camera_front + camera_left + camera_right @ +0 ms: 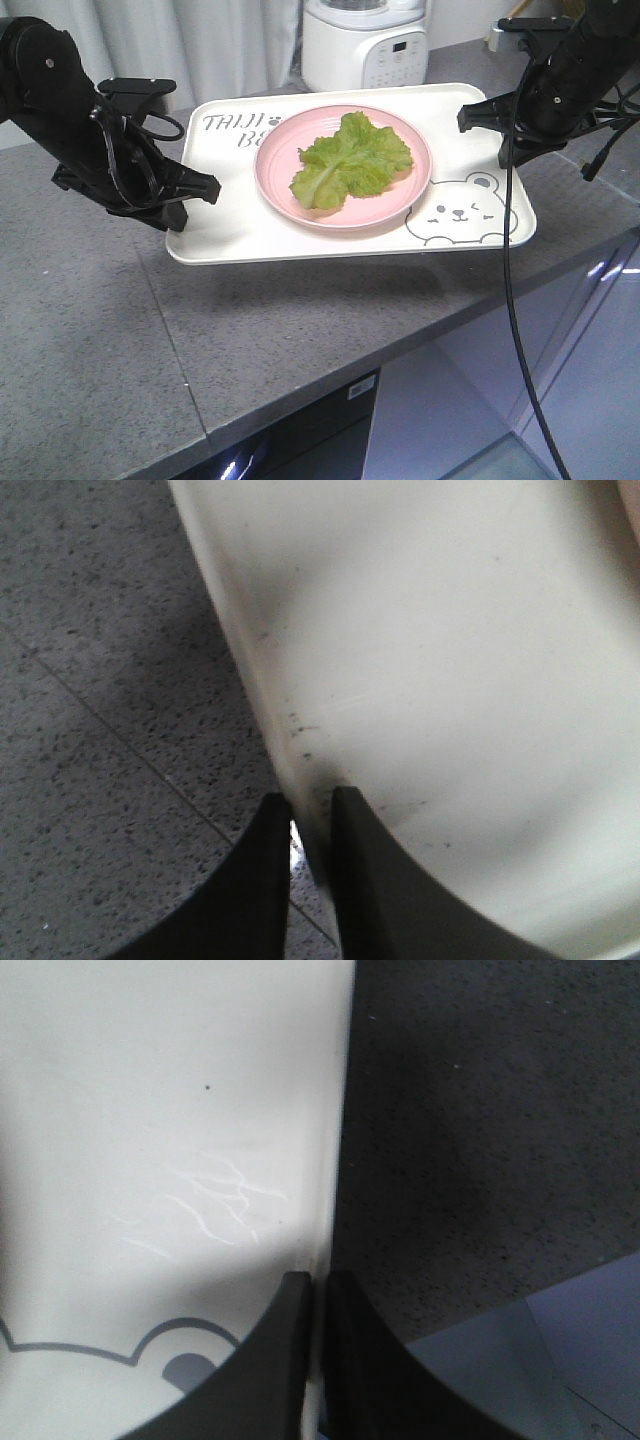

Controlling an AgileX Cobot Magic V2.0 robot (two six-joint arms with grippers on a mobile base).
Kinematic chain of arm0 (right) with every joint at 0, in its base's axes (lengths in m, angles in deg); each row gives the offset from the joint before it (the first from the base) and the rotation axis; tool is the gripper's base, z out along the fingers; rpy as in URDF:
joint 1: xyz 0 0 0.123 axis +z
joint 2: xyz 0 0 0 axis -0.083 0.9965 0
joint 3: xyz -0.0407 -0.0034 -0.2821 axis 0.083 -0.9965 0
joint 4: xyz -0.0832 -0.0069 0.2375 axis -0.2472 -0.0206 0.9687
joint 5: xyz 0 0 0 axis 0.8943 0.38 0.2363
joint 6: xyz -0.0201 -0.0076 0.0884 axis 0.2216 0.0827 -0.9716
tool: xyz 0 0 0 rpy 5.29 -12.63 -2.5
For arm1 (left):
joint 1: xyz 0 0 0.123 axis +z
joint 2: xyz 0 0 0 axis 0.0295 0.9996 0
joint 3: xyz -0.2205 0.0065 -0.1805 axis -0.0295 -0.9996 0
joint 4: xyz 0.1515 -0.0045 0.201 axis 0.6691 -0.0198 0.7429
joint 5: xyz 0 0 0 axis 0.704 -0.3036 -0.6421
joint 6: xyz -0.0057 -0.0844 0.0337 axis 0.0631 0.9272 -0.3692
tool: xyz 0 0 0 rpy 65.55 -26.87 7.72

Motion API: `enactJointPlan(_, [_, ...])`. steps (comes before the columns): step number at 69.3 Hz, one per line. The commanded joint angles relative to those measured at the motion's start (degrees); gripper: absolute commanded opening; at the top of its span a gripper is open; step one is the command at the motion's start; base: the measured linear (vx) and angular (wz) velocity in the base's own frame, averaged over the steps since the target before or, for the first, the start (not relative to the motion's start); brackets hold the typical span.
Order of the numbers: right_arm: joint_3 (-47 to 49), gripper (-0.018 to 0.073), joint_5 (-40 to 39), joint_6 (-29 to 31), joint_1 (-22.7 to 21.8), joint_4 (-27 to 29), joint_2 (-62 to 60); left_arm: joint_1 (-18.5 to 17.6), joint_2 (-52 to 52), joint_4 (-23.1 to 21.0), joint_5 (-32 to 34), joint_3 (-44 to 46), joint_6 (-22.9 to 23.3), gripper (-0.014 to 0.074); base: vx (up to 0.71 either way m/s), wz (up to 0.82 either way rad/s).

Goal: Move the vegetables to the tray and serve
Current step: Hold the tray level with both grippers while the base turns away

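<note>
A green lettuce leaf, the vegetables (pixel 350 160), lies on a round pink plate (pixel 275 160) in the middle of the cream tray (pixel 230 225). The tray hangs a little above the grey counter and casts a shadow under it. My left gripper (pixel 200 190) is shut on the tray's left rim. The left wrist view shows its jaws (pixel 312 800) pinching that rim (pixel 450 660). My right gripper (pixel 478 112) is shut on the right rim. Up close, in the right wrist view, its jaws (pixel 318 1278) clamp the tray (pixel 150 1110) beside the bear drawing.
A white kitchen appliance (pixel 365 40) stands behind the tray at the back of the counter (pixel 100 330). The counter's front edge runs diagonally just below the tray's near right corner. A black cable (pixel 510 300) hangs down from the right arm.
</note>
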Motion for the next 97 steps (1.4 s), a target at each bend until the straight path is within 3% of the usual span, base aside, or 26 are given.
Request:
enactJointPlan(1, [1.8,-0.0006,0.9,0.7,0.5,2.6,-3.4,-0.9,-3.2,-3.5,3.6,1.9,-0.9,-0.0006,-0.01,-0.24])
enactJointPlan(97, [1.8,-0.0006,0.9,0.7,0.5,2.7,-3.4,-0.9,-3.2,-3.5,3.6,1.9,-0.9,-0.0006,-0.03,-0.28])
